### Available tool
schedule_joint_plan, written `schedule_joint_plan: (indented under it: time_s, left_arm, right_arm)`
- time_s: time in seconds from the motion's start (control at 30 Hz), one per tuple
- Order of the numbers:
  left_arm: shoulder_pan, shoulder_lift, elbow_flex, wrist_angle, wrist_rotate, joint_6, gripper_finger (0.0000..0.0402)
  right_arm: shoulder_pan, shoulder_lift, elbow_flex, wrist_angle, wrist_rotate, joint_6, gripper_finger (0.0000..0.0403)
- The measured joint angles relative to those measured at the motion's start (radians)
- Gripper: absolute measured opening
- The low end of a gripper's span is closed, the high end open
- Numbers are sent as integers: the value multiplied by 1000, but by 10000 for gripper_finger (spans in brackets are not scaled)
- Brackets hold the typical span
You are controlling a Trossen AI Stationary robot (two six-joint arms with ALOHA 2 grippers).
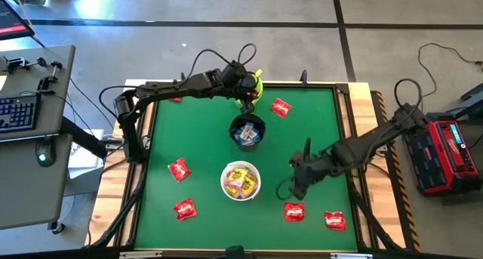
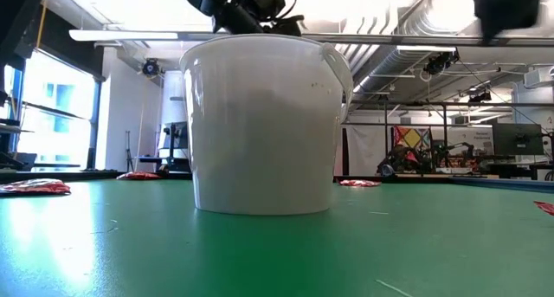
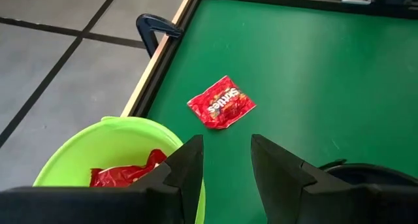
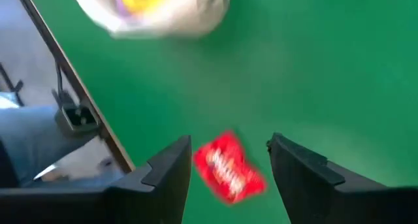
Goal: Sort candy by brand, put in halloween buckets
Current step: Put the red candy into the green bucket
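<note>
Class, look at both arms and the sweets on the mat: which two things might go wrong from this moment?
1. The left tool, open above the green bucket, hangs near its rim; lowering might tip it.
2. The right tool, open over a red packet, appears blurred; closing now might miss or skew the packet.

White bucket (image 4: 153, 12): blurred, cut by the frame edge. Green bucket (image 1: 256, 84): largely hidden beneath the left arm; black bucket's (image 1: 247, 132) contents unreadable.

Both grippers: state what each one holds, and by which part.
Nothing is held. The left gripper is open and empty above the green bucket; the right gripper is open over a red packet.
</note>
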State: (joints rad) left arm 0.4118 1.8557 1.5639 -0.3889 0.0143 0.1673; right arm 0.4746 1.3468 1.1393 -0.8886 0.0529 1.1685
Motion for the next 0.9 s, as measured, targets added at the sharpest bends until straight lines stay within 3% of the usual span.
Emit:
schedule_joint_plan:
  time_s: [0.17,0.47,0.67,0.9]
  left_arm:
    - [-10,0,0,-1,-5,-1,121]
    - [-27,0,0,-1,-4,-7,121]
    - [-28,0,0,-2,-4,-8,121]
    - [-28,0,0,-4,-4,-10,121]
  right_arm:
    - [104,1,-132,159,-72,246,194]
    - [193,1,-364,402,-91,621,194]
    - [215,1,-470,513,-79,716,191]
    - [222,1,-542,564,-47,726,158]
